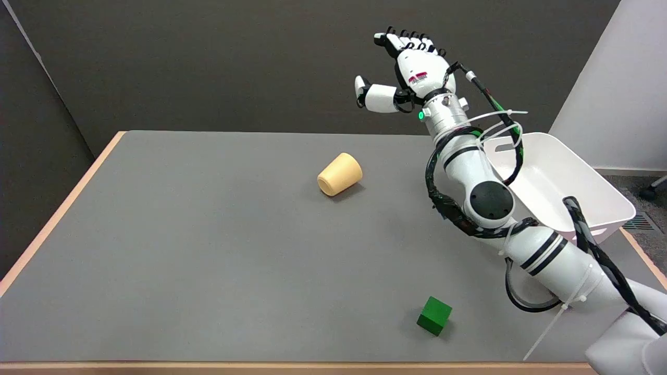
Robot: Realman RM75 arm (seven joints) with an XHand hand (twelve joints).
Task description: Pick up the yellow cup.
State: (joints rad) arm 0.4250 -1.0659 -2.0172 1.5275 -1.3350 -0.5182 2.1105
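the yellow cup (340, 174) lies on its side a little past the middle of the grey table (182, 250), its closed base turned toward the near left and its open mouth pointing up and away to the right, with nothing touching it. your right hand (411, 67) is raised well above and beyond it, over the table's far right, fingers apart and the thumb stuck out to the left, holding nothing, so the reach has not yet closed on anything. to do this step well, i'd judge you want to bring the hand down and to the left until the palm faces the cup's side wall, then set the thumb on one flank and the fingers on the other across the body rather than at the rim (a cup lying like this is likely to roll or pivot if nudged from one side only). close evenly, and lift only once both sides are seated. come in from above so the forearm stays off the table. the white bin (599, 192) sits at the table's right edge, partly hidden behind your arm; the part of its inside that shows looks bare, though i can't see all of it. a green block (434, 315) rests near the front edge, well apart from the cup and out of your path.
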